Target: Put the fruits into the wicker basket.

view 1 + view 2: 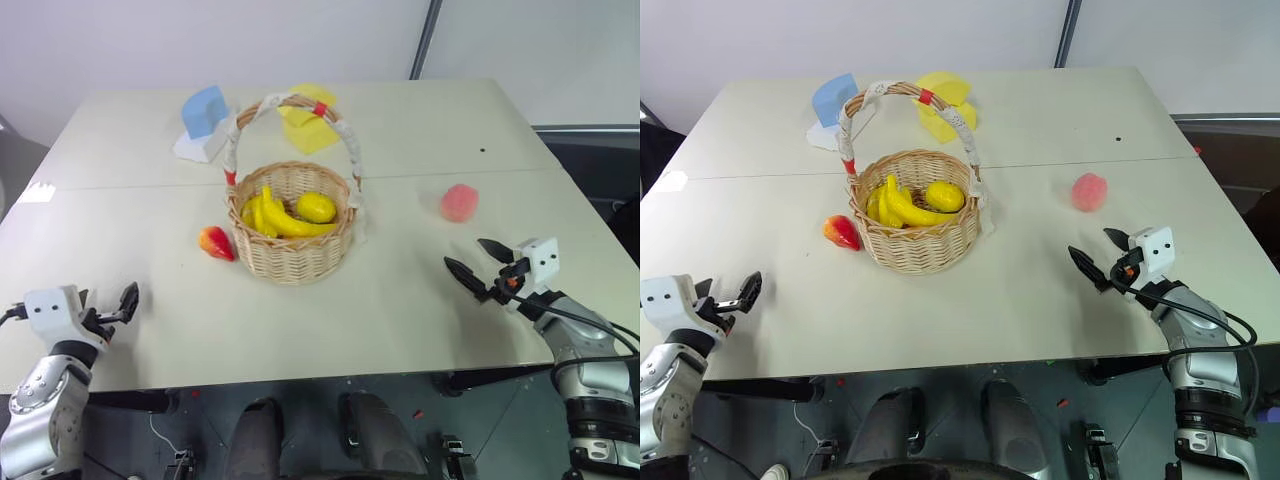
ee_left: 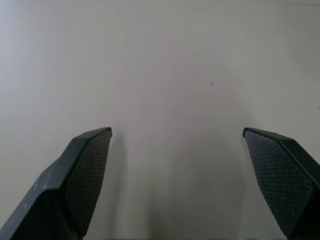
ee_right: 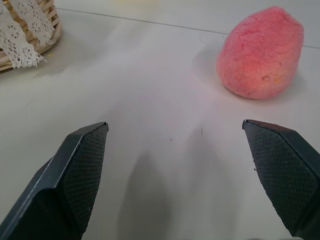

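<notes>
My right claw (image 1: pixel 482 263) gapes empty at lower right; the left (image 1: pixel 118 303) too. Peach (image 1: pixel 459 202) right of centre, mango (image 1: pixel 216 243) touching the basket (image 1: pixel 292 250). Both look light; I'd pinch the peach's middle.

Silver arms, white wrist boxes, black cross-hatched claw fingers (image 3: pixel 80 170).

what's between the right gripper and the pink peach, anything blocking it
Nothing visible. The open right gripper faces bare table, with the pink peach lying just beyond it. From the peach to the wicker basket the tabletop is also bare; only the basket's rim and arched handle need clearing.
</notes>
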### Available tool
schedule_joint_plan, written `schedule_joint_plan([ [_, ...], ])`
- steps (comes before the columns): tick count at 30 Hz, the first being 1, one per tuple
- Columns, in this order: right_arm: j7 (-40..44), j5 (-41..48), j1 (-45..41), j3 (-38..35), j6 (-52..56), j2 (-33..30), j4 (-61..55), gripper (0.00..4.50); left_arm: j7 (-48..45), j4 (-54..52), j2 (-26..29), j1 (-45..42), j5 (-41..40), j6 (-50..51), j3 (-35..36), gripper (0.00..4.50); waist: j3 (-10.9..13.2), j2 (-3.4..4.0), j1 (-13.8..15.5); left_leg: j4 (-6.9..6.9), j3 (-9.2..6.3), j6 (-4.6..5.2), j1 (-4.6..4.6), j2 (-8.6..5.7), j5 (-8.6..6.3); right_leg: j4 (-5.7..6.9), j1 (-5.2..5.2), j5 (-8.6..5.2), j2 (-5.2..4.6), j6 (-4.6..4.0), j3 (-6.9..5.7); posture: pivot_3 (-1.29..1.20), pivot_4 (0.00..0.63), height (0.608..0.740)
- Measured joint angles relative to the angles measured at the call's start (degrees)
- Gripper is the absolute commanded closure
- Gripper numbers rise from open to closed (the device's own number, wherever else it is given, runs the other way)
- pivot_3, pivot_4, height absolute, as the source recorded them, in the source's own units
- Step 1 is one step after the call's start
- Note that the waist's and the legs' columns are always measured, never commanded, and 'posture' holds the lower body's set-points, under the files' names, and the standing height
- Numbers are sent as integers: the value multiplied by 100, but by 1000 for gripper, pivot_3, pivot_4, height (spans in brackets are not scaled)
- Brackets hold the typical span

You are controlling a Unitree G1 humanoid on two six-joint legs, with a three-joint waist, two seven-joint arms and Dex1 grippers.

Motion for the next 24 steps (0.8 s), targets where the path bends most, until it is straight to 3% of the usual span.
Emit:
schedule_joint_plan([
  [11,-3,-23,5,30,-55,20,-2,7,-160,-100,60,-170,-162,176,-13,0,0,0,0,0,0,0,0,0,0,0,0,0,0,0,0,0,150,740],
  [15,52,-47,5,76,-68,-2,-184,7,-333,-480,63,-247,-727,541,-4,0,0,0,-1,0,0,0,0,0,0,2,0,0,0,0,0,0,150,740],
  [18,203,15,54,111,129,-163,-676,7,-434,-733,103,-400,-1287,1030,1,0,0,1,0,0,-1,0,0,0,0,3,0,0,1,1,0,0,150,740],
  [24,879,849,426,341,1423,-1088,-2808,7,-104,-1033,301,-1136,-2498,2433,-43,0,0,-1,13,4,-9,0,1,1,0,4,5,-12,4,23,-5,0,150,740],
])
